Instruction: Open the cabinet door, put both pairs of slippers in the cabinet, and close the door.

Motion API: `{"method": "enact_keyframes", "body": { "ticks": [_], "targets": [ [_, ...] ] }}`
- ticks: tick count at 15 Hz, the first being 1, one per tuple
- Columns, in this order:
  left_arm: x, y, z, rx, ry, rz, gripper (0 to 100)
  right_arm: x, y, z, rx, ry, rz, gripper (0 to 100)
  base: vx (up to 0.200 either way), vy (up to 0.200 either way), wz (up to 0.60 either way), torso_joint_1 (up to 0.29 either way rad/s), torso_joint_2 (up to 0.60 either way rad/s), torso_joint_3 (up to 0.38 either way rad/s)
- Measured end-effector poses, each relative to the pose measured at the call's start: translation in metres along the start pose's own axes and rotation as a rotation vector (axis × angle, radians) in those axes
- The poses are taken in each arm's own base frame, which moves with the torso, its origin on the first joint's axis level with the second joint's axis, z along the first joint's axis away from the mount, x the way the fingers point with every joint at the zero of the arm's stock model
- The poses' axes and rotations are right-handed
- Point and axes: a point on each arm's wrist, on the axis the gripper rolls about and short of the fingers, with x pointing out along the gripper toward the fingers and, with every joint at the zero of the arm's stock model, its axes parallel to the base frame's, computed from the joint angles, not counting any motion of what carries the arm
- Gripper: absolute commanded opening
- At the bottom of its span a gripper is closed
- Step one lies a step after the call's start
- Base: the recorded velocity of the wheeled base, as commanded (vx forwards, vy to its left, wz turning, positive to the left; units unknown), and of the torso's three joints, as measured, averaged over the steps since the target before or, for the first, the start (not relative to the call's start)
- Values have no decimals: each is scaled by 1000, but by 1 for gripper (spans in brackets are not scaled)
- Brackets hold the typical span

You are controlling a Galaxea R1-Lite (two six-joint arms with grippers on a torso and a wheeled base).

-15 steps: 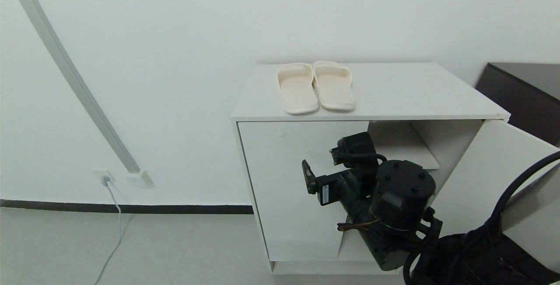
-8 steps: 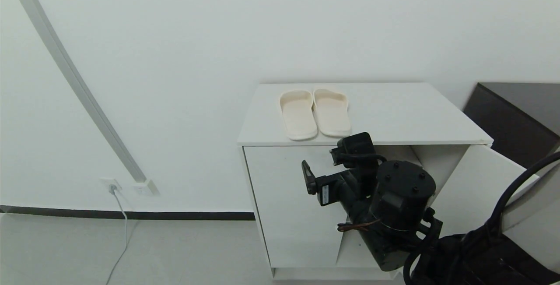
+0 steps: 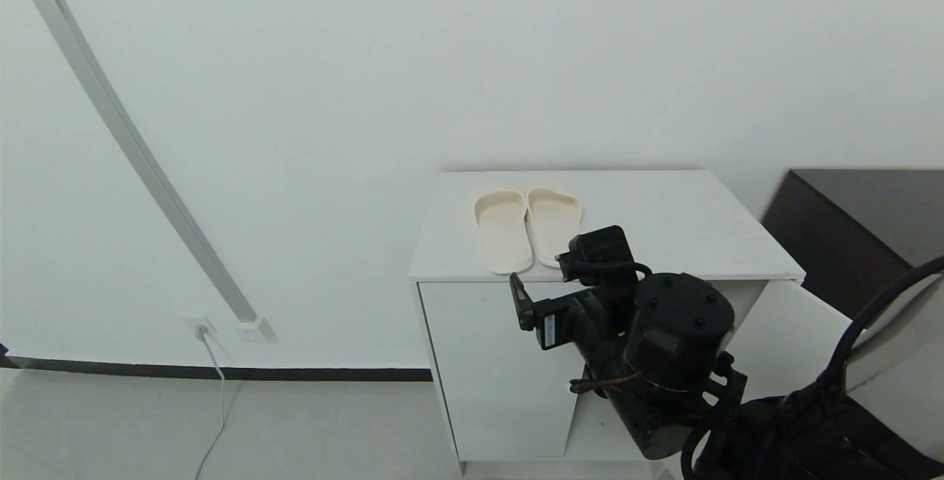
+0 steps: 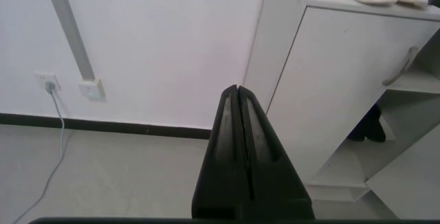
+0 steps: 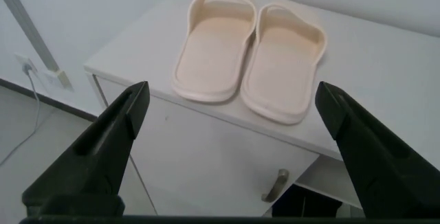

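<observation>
Right end effector (image 5: 232, 93), spread wide and empty, faces cream slippers (image 5: 249, 59) atop open-doored cabinet (image 5: 385, 52).

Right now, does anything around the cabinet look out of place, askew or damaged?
Nothing looks damaged or spilled. The cream slippers lie neatly side by side, but on the cabinet top rather than inside, and the right door stands open. A dark shape inside is too unclear to name.
</observation>
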Motion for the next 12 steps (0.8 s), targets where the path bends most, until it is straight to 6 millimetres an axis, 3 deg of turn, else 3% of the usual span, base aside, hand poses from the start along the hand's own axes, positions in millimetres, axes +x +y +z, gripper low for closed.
{"method": "enact_keyframes", "body": {
  "ticks": [6,12],
  "targets": [
    [0,0,0,3,1,1,0,3,-1,-5,-14,7,14,100,0,0,0,56,-127,-67],
    [0,0,0,4,1,-7,0,38,3,14,3,127,14,100,0,0,0,0,0,0]
  ]
}}
